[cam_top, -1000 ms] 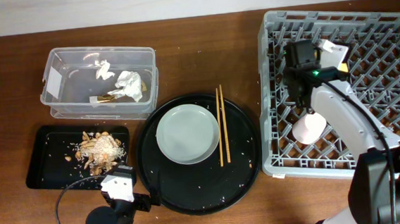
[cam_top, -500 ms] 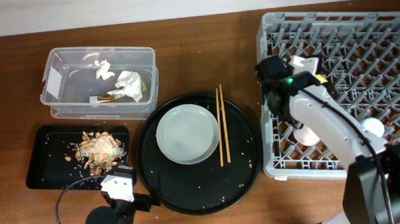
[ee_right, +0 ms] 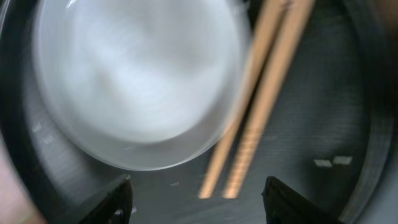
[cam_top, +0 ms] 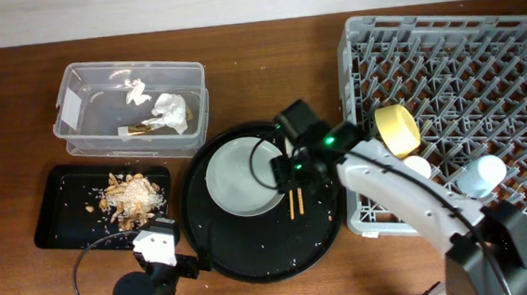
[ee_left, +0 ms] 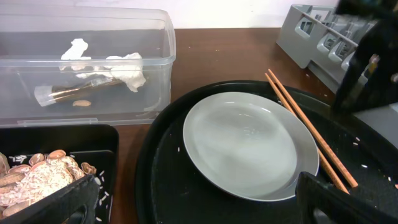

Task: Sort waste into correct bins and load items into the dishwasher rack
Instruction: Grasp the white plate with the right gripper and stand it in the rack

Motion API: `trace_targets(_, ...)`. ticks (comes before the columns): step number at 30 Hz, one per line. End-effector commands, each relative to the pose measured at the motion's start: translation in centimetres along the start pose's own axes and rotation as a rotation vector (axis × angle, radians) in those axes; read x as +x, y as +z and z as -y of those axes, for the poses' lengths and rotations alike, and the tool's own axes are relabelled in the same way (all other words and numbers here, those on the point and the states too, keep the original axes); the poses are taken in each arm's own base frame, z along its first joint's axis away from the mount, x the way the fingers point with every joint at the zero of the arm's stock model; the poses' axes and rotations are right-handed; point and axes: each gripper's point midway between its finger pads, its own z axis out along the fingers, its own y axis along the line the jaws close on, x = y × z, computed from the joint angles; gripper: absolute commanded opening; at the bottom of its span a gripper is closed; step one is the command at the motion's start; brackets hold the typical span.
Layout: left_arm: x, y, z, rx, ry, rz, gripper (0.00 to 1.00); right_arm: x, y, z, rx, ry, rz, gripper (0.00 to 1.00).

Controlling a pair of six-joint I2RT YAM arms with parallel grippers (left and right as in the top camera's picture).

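My right gripper (cam_top: 293,175) hangs open over the pair of chopsticks (cam_top: 292,204) on the round black tray, just right of the white plate (cam_top: 242,177). In the right wrist view the chopsticks (ee_right: 261,106) run down between the spread fingers of the gripper (ee_right: 199,199), beside the plate (ee_right: 137,81); nothing is gripped. The dishwasher rack (cam_top: 500,66) holds the yellow bowl (cam_top: 397,129), pink cup (cam_top: 416,166) and blue cup (cam_top: 482,176). My left gripper (ee_left: 199,208) rests open at the front, facing the plate (ee_left: 249,146).
The clear tub (cam_top: 87,90) at the back left holds a napkin (cam_top: 170,112) and a brown wrapper strip (cam_top: 137,128). The shallow black tray (cam_top: 59,213) holds food scraps (cam_top: 129,196). The round black tray (cam_top: 252,251) carries crumbs.
My right arm swung left from the rack to above the chopsticks, and its jaws opened. The yellow bowl and blue cup now show in the rack. The left arm stayed still.
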Motion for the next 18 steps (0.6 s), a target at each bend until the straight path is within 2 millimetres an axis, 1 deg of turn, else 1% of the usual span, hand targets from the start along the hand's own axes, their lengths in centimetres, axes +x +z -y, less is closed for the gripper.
trace_targets(1, 0.1, 0.1, 0.1, 0.010, 0.018, 0.003, 1.00, 3.2, 2.7, -2.6, -0.007, 0.186, -0.109, 0.68)
trace_targets(3, 0.1, 0.1, 0.1, 0.010, 0.018, 0.003, 1.00, 4.1, 4.1, -3.0, 0.020, 0.343, -0.141, 0.68)
trace_targets(5, 0.1, 0.1, 0.1, 0.009, 0.018, 0.003, 1.00, 4.5, 5.2, -3.1, 0.043, 0.449, -0.161, 0.68)
trace_targets(6, 0.1, 0.1, 0.1, 0.010, 0.018, 0.003, 1.00, 4.8, 6.2, -2.9, 0.060, 0.503, -0.173, 0.67)
trace_targets(9, 0.1, 0.1, 0.1, 0.009, 0.018, 0.003, 1.00, 5.3, 8.2, -2.3, 0.096, 0.593, -0.203, 0.66)
trace_targets(10, 0.1, 0.1, 0.1, 0.010, 0.018, 0.003, 1.00, 5.4, 8.8, -2.3, 0.102, 0.613, -0.205, 0.62)
trace_targets(11, 0.1, 0.1, 0.1, 0.010, 0.018, 0.003, 1.00, 5.1, 9.3, -2.3, 0.093, 0.612, -0.196, 0.56)
trace_targets(12, 0.1, 0.1, 0.1, 0.009, 0.018, 0.003, 1.00, 4.8, 9.4, -2.4, 0.088, 0.611, -0.187, 0.53)
trace_targets(13, 0.1, 0.1, 0.1, 0.009, 0.018, 0.003, 1.00, 4.5, 9.5, -2.6, 0.078, 0.608, -0.177, 0.38)
trace_targets(15, 0.1, 0.1, 0.1, 0.010, 0.018, 0.003, 1.00, 4.4, 9.4, -2.7, 0.070, 0.601, -0.177, 0.04)
trace_targets(17, 0.1, 0.1, 0.1, 0.009, 0.018, 0.004, 1.00, 4.6, 8.7, -2.4, 0.085, 0.566, -0.177, 0.04)
trace_targets(18, 0.1, 0.1, 0.1, 0.010, 0.018, 0.003, 1.00, 4.1, 7.6, -1.9, 0.094, 0.536, -0.148, 0.04)
